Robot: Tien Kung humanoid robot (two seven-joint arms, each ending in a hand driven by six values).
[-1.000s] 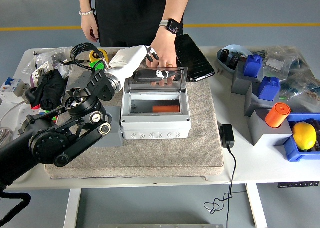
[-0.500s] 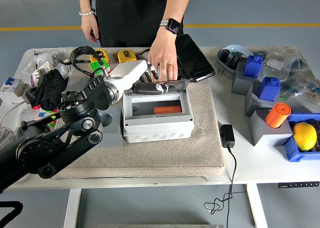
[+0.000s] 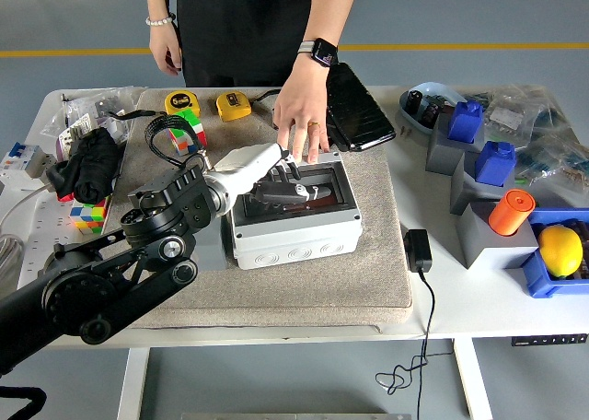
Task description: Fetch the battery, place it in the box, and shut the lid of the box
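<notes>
Box [image 3: 293, 219] sits on the tan mat [image 3: 276, 282] mid-table, and its see-through lid [image 3: 296, 189] is coming down on top. You can still see the battery through the lid. Your left hand [image 3: 276, 173] is pushing the lid down, fingers curled, gripping nothing. A person's hand [image 3: 301, 118] touches the box's far edge. Black case [image 3: 354, 107] lies just beside it.
</notes>
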